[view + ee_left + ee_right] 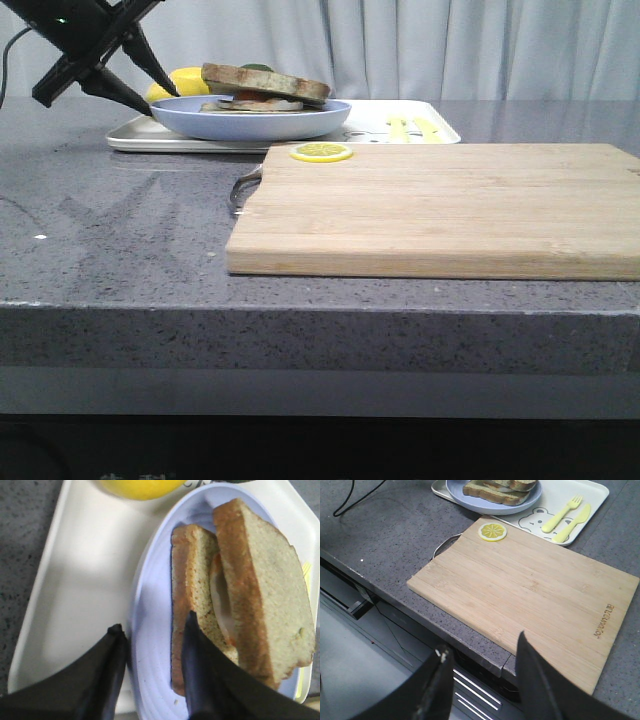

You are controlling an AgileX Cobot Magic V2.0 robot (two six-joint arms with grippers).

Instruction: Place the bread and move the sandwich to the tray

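Observation:
The sandwich [265, 88] lies on a light-blue plate [250, 125], which stands on the white tray [400, 125] at the back left. In the left wrist view the top bread [270, 590] leans over a white egg [220, 595] and a lower slice [192, 580]. My left gripper [153, 621] is open and straddles the plate's rim [155, 570]: one finger is over the tray [75, 580], the other is inside the plate short of the lower slice. My right gripper [481, 642] is open and empty above the table's front edge, out of the front view.
A wooden cutting board [450, 205] with a metal handle lies in front of the tray, a lemon slice [321, 152] at its far left corner. A yellow fruit [190, 78] sits behind the plate. A yellow fork and knife [562, 514] show on the tray's right part.

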